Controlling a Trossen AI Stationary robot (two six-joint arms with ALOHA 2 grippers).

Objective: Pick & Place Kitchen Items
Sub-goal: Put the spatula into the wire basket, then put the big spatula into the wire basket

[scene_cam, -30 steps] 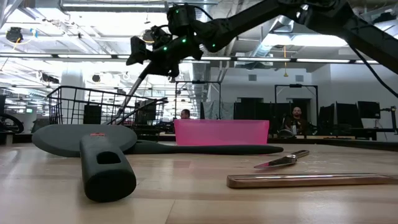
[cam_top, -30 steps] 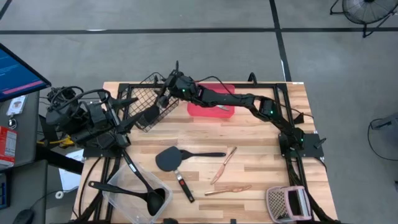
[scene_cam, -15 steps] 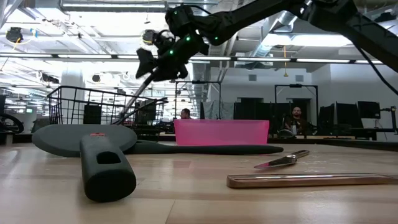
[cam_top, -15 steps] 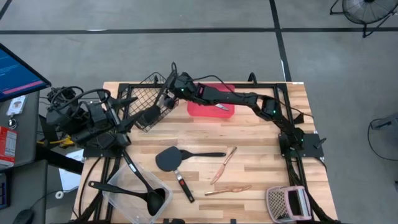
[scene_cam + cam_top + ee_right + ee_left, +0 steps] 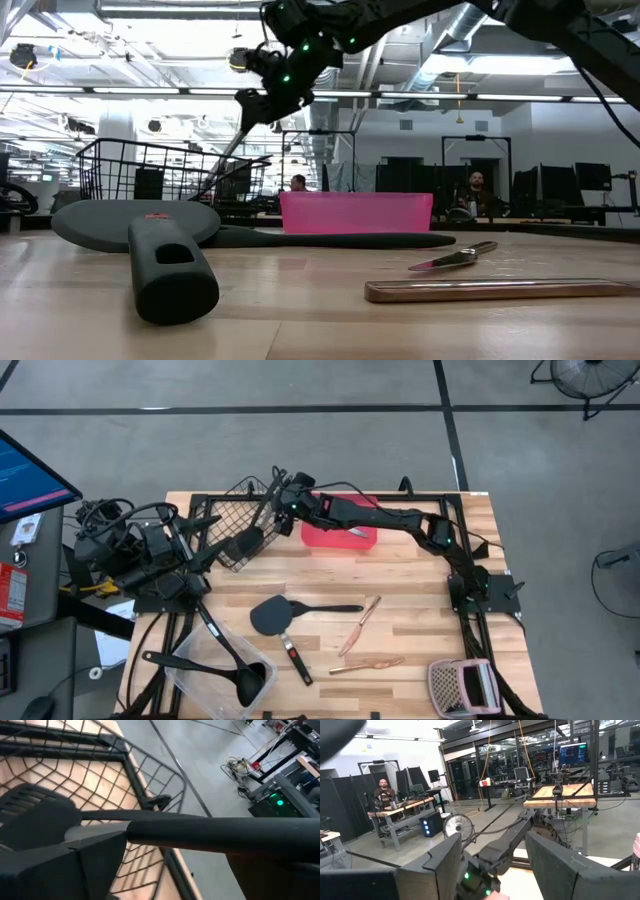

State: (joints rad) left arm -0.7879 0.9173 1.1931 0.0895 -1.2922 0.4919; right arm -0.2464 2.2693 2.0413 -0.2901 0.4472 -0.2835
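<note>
My right gripper [image 5: 286, 496] is above the black wire basket [image 5: 228, 520] at the table's far left, open by the handle of a black slotted turner [image 5: 248, 542]. The turner slants down from the gripper [image 5: 272, 88], and its slotted head [image 5: 35, 815] is low inside the basket. My left gripper [image 5: 205, 535] waits open and empty at the table's left edge [image 5: 495, 865]. A black spatula [image 5: 272, 616], a short red-marked tool [image 5: 296, 658] and two tan sticks [image 5: 360, 623] [image 5: 366, 663] lie flat on the wood. My right gripper is open by the thick grip part of the turner's handle [image 5: 210, 834]. It comes from above and from the table's right. The turner leans tilted, head down in the basket; whether the head touches the mesh I cannot tell.
A red tray [image 5: 325, 535] with a silver knife [image 5: 356, 532] sits right of the basket, under my right arm. A clear tub [image 5: 205, 685] with black ladles stands at the near left. A pinkish mesh item [image 5: 460, 686] lies at the near right corner.
My right gripper has moved a little toward the table's right edge and slightly up, still open by the turner. The handle now stands steeper, while the head has stayed down in the basket.
</note>
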